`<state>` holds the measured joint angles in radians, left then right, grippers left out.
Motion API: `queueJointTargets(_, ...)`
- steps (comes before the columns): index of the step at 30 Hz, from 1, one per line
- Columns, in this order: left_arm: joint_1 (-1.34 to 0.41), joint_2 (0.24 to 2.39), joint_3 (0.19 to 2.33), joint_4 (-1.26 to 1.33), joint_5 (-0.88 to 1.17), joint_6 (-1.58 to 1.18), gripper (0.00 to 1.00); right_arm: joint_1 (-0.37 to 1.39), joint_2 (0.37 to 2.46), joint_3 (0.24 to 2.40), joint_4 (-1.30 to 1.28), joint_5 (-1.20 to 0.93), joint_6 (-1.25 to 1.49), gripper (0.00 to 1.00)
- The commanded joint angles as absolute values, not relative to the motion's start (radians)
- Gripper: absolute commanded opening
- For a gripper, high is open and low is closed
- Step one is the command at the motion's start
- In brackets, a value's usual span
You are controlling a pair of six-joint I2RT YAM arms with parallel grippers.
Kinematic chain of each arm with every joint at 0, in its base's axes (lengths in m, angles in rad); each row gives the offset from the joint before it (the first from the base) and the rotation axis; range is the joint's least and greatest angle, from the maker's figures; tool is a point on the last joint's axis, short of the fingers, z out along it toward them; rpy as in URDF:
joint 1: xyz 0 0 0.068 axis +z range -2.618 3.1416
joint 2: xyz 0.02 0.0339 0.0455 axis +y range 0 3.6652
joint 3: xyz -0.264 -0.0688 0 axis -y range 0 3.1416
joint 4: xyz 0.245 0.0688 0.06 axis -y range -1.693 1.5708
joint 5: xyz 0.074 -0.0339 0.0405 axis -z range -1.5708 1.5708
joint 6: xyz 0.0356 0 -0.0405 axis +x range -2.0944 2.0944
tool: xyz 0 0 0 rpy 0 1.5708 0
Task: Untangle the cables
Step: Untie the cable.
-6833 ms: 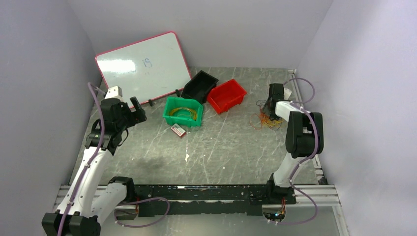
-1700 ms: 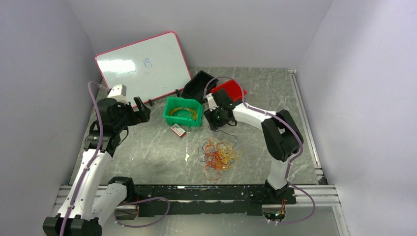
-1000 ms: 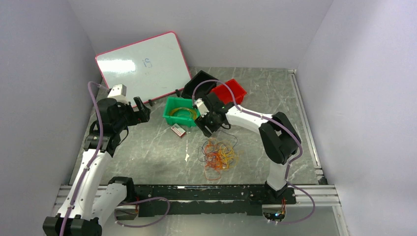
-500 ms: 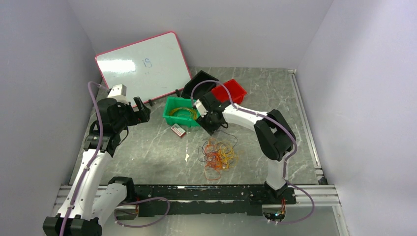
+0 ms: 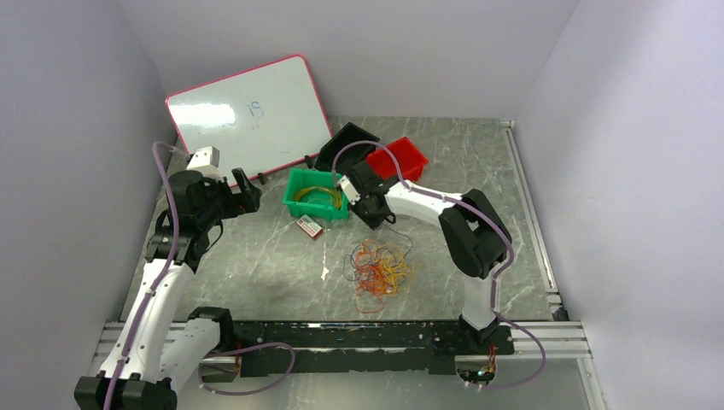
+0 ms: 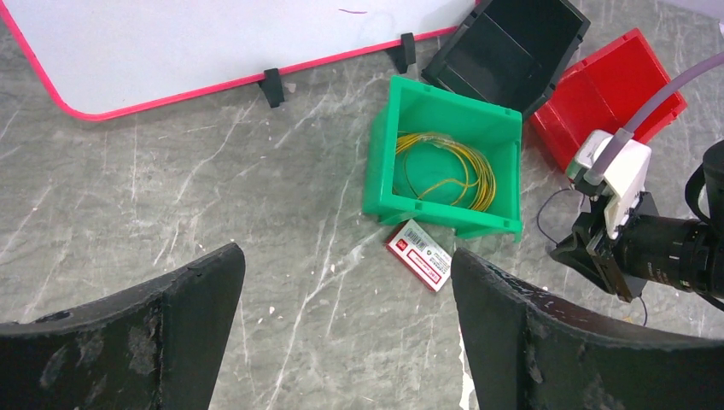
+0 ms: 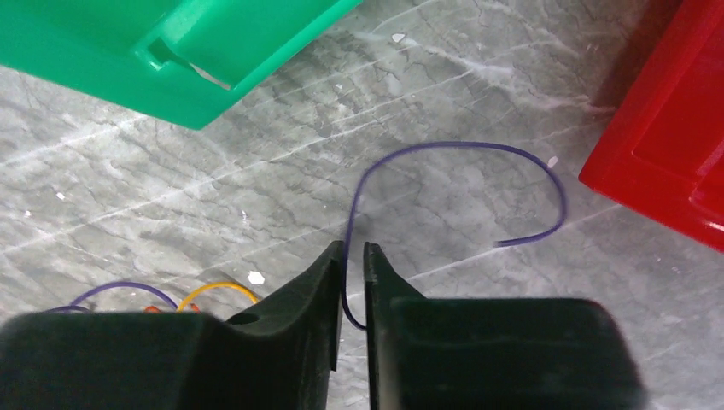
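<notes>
Bright, soft and even from above in all three views, with only faint shadows on the grey table (image 5: 282,248) beside the green bin (image 6: 427,213) and under the arms. Pale patch of glare on the whiteboard (image 5: 203,115) at upper left of the top view, with slightly washed-out, low-contrast walls around it. Sharp on the table surface in both wrist views, but soft and nearly black, without detail, on the left fingers (image 6: 119,342) and right fingers (image 7: 478,350) along the bottom edge.
</notes>
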<state>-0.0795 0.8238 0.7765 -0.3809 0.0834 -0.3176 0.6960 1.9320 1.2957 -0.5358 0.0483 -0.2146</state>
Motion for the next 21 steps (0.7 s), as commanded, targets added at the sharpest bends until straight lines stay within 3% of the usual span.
queueJointTargets(1, -0.068, 0.809, 0.776, -0.356, 0.092, -0.32, 0.96, 0.703, 1.879, 1.305, -0.52, 0.069, -0.196, 0.12)
queueJointTargets(3, -0.069, 0.802, 0.775, -0.35, 0.082, -0.329, 0.99, 0.703, 1.842, 1.303, -0.515, 0.067, -0.186, 0.0)
queueJointTargets(14, -0.067, 0.763, 0.828, -0.31, 0.123, -0.421, 0.99, 0.704, 1.545, 1.305, -0.474, 0.234, -0.016, 0.0)
queueJointTargets(21, -0.068, 0.781, 0.858, -0.297, 0.19, -0.407, 0.99, 0.703, 1.326, 1.194, -0.279, 0.167, 0.112, 0.0)
